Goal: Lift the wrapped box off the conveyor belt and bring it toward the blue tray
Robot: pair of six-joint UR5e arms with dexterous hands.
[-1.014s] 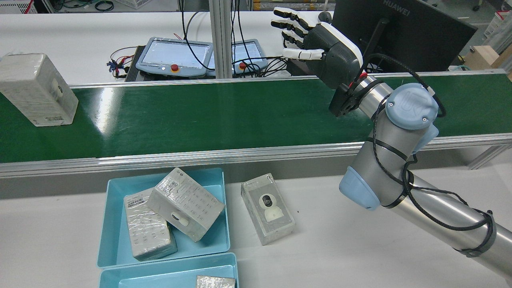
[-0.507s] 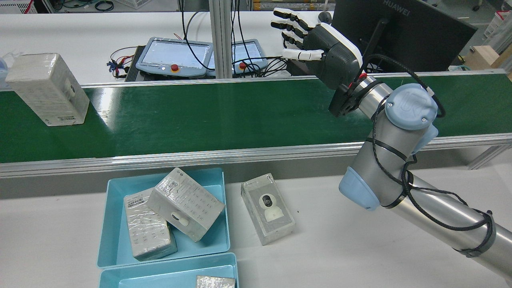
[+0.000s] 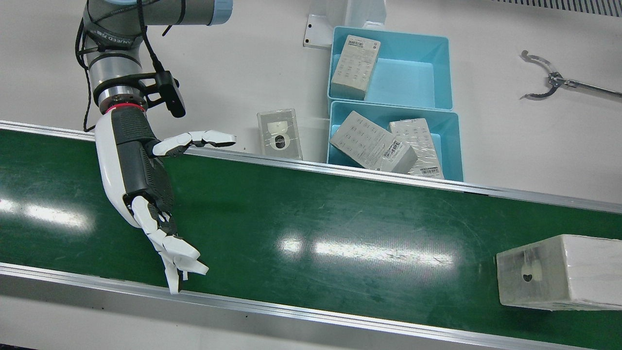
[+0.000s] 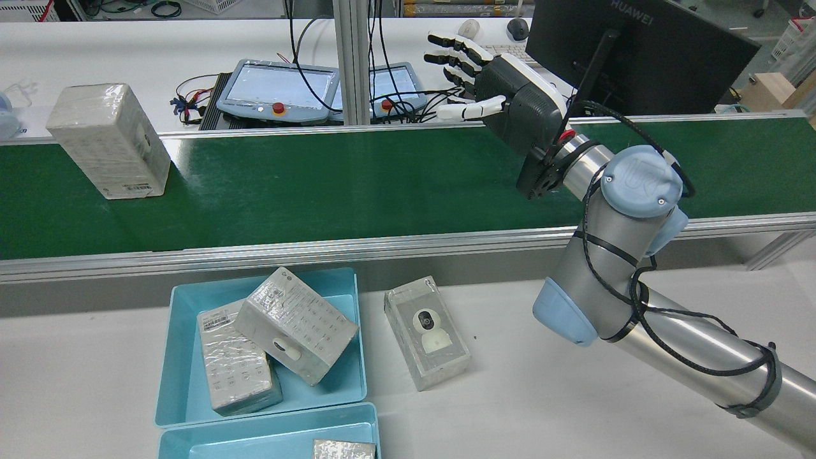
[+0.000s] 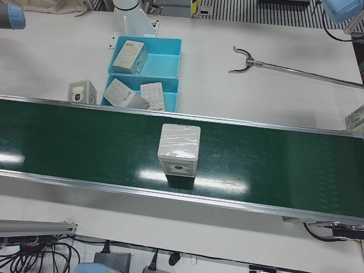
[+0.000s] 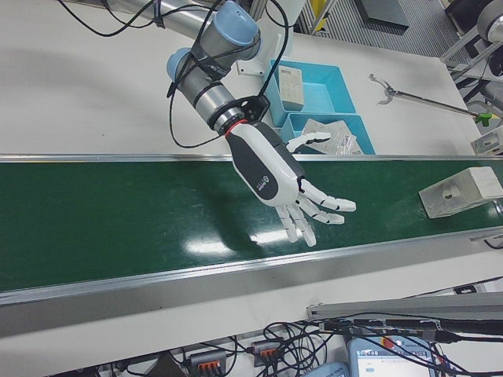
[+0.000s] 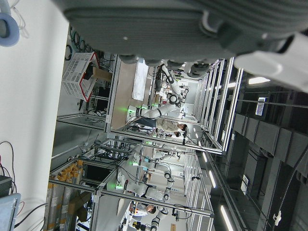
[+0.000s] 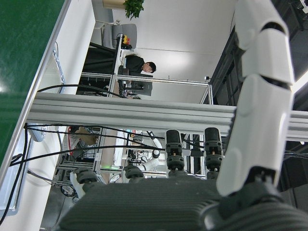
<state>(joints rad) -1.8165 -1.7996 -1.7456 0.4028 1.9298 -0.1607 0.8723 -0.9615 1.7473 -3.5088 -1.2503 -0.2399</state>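
Observation:
A white wrapped box (image 4: 108,140) stands upright on the green conveyor belt (image 4: 350,185), at its far left in the rear view. It also shows in the front view (image 3: 559,272), left-front view (image 5: 179,149) and right-front view (image 6: 460,191). My right hand (image 4: 494,89) hovers open and empty above the belt, fingers spread, well to the box's right; it also shows in the front view (image 3: 146,189) and the right-front view (image 6: 283,177). The blue tray (image 4: 268,280) sits on the table before the belt with two wrapped boxes inside. Of my left hand only the underside (image 7: 168,29) shows.
A wrapped camera box (image 4: 427,331) lies on the table right of the tray. A second blue tray (image 4: 268,440) with one box sits nearer. A metal grabber tool (image 3: 549,80) lies on the table. Teach pendants (image 4: 277,89) and a monitor (image 4: 637,51) stand beyond the belt.
The wrapped box has travelled rightward along the belt in the rear view. My right hand has shifted a little left and tilted, still open.

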